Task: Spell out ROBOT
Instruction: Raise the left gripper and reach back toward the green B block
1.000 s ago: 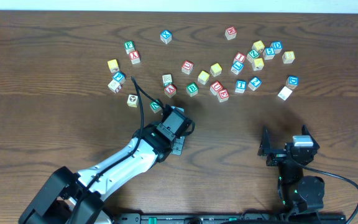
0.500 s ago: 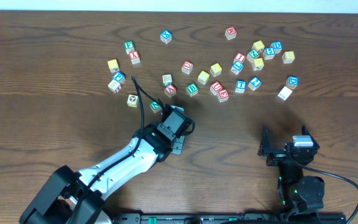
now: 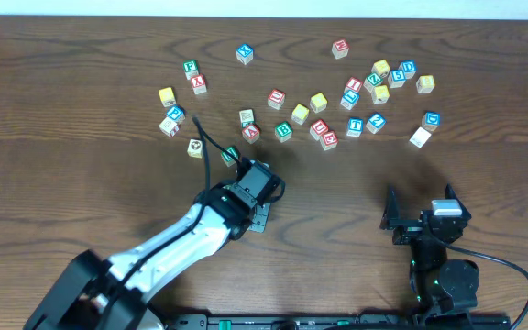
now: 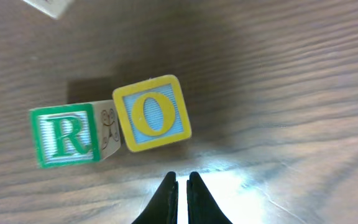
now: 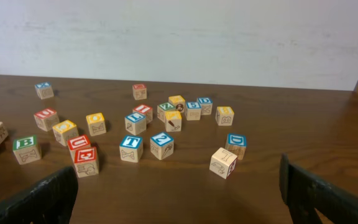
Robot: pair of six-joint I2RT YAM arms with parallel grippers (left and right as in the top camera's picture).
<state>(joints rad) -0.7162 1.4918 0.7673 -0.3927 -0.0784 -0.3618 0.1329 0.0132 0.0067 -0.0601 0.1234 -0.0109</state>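
While the overhead view is hiding the spelled letters under the left arm (image 3: 181, 234), I am reading them off the left wrist camera. One green R block (image 4: 64, 135) and one yellow-framed O block (image 4: 152, 114) are lying face up side by side. The R is sitting to the left of the O in that view, and the O is turned slightly askew, touching the R's side or all but touching it. That is making two of the five letters of the word. The pair is lying just beyond the tips of the left jaws, which are pressing together with only a hairline between them and gripping nothing. That arm is stretching from the near left corner to a spot a little left of the middle of the worktop (image 3: 62, 183).

Across the far half of the worktop I am counting twenty-nine loose blocks, strung from left of centre toward the far right corner, give or take one where they crowd. Among them I am making out one green B block (image 5: 27, 149) and one blue T block (image 5: 131, 148). The right arm (image 3: 438, 257) is sitting by the near edge, right of centre, and the right jaws are standing spread wide and empty.
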